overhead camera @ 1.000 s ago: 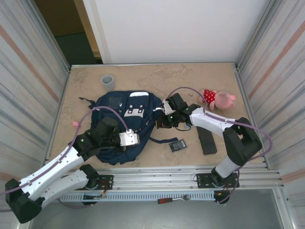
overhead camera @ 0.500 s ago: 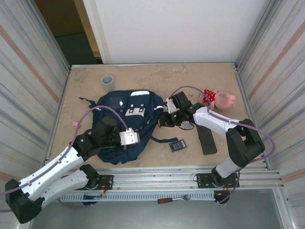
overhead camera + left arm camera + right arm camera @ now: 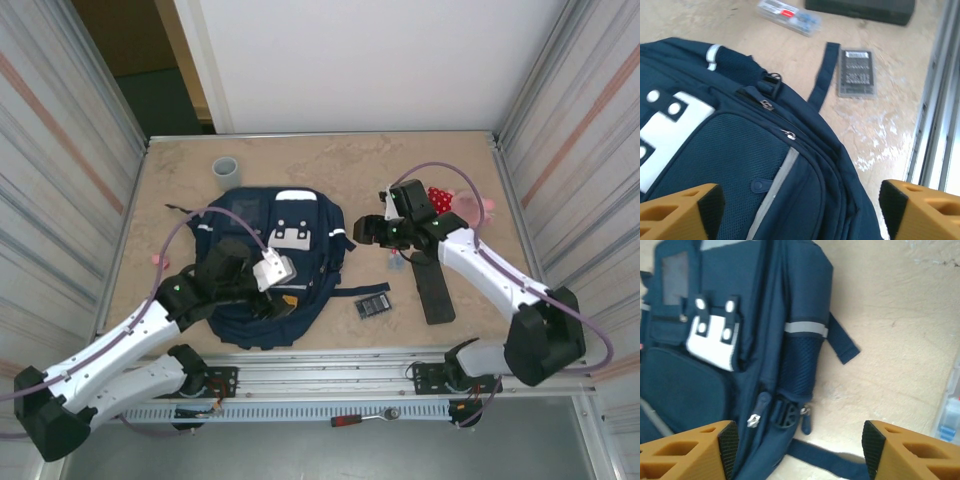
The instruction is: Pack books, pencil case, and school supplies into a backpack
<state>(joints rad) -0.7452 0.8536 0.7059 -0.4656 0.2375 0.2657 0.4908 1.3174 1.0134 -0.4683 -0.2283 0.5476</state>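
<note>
The left hand (image 3: 800, 215) hovers low over the front pocket of the navy backpack (image 3: 740, 145), fingers spread wide and holding nothing. The right hand (image 3: 797, 452), equally agape and empty, hangs over the bag's side edge by its mesh side pocket. The backpack lies flat on the surface (image 3: 340, 165) between the two arms. Its zips appear closed in the left wrist view, so what it already holds cannot be told. Outside it, just beside a loose strap, lie the school supplies: a dark grey grid-faced piece (image 3: 856, 72) and, a little farther off, a slim grey case (image 3: 788, 15) with a red mark. A flat black oblong (image 3: 860, 9) lies beyond them. On this showing the packing looks unfinished: the small pieces remain to be picked up, and the bag would likely need opening first.
</note>
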